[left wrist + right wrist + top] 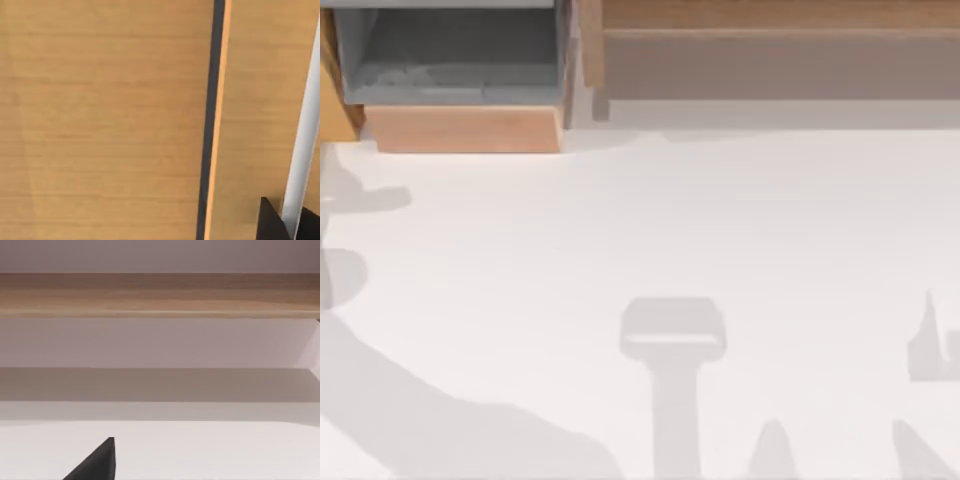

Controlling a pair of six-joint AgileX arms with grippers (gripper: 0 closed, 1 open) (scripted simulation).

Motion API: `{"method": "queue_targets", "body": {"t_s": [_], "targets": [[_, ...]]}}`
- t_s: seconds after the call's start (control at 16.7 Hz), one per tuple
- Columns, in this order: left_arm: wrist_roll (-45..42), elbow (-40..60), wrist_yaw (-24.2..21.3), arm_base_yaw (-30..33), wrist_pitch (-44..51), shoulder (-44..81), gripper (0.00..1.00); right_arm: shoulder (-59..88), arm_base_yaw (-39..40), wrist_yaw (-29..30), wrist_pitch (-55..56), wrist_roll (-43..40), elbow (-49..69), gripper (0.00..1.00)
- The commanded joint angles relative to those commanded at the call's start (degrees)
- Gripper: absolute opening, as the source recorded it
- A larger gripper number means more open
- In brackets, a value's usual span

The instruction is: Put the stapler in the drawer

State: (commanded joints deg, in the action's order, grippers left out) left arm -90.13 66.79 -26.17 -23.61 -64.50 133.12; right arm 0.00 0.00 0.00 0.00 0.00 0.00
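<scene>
The left pincer (292,226) hung close against tan wood and the right pincer (98,464) faced the long wooden shelf (770,30) just right of the wide, grey-walled, tan-fronted drawer (460,130), which stood open above the white table (670,220); neither pincer's grip could be told.

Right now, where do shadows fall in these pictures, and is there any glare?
Top view: soft grey shadows lie on the white table, a T-shaped one low at centre, a broad diagonal one at lower left, smaller ones at lower right; the drawer floor is dim. Left wrist view: evenly lit wood with one dark seam. Right wrist view: a shaded band under the wooden shelf. No glare anywhere.
</scene>
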Motion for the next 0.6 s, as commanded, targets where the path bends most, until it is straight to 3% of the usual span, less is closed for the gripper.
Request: {"method": "queue_targets", "body": {"t_s": [0.42, 0.6], "targets": [[0.12, 5.02, 1.55, 1.09, 2.88, 2.15, 0.0, 0.0, 0.0, 0.0, 0.0, 0.0, 0.0, 1.0], [0.12, 5.02, 1.55, 1.09, 2.88, 2.15, 0.23, 0.0, 0.0, 0.0, 0.0, 0.0, 0.0, 1.0]]}}
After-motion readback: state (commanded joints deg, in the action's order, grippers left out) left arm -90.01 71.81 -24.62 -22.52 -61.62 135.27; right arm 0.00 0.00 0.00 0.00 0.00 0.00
